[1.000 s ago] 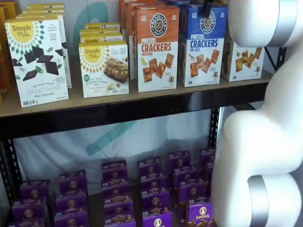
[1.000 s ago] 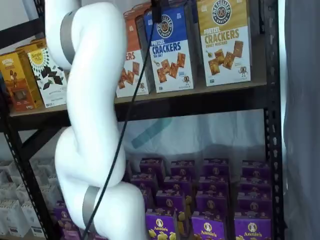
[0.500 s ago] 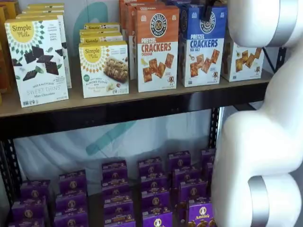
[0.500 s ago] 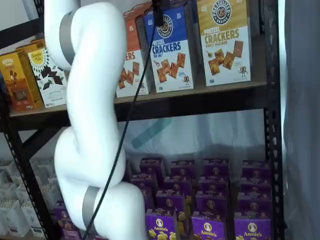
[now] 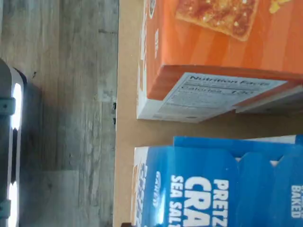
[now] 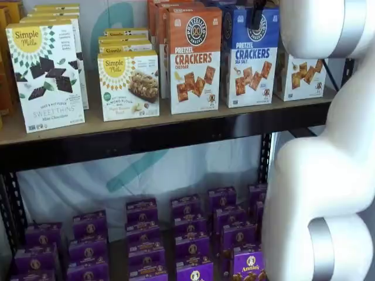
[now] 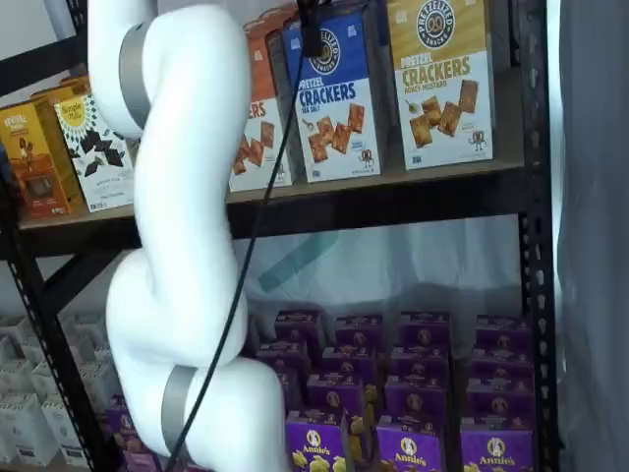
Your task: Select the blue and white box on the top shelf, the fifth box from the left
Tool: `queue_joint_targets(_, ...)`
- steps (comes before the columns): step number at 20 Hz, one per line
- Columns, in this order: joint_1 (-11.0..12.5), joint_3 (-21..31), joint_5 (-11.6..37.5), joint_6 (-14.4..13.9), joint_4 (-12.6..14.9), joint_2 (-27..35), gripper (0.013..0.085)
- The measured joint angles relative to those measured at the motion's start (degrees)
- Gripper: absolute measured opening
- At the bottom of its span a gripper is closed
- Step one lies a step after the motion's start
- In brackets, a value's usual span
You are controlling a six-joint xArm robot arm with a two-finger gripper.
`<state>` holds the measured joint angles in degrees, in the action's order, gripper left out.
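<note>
Tall cardboard blue and white box [image 6: 251,57] (glossy print) on tan top shelf [image 6: 146,126]

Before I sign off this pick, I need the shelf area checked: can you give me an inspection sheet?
Surface: top shelf, tan board with black rail, stocked.
Job's thing: blue box upright at the shelf's front edge, between the orange box and the yellow box.
Clutter: Simple Mills boxes further along; purple boxes on the shelf below.
Pincer: black fingers hang in front of the blue box's top; open or shut cannot be told.
Cables: black cable runs down across the arm.
Surroundings: wood floor.
</note>
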<state>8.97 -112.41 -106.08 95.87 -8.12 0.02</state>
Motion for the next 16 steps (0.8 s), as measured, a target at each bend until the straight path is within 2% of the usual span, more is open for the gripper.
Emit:
queue_joint_targets(8, -0.7, -3.0, -2.4, -0.3, 1.4, 1.8, 0.0850)
queue_joint_targets(16, -0.7, -5.2, -4.0, -0.5, 1.2, 2.7, 0.0850)
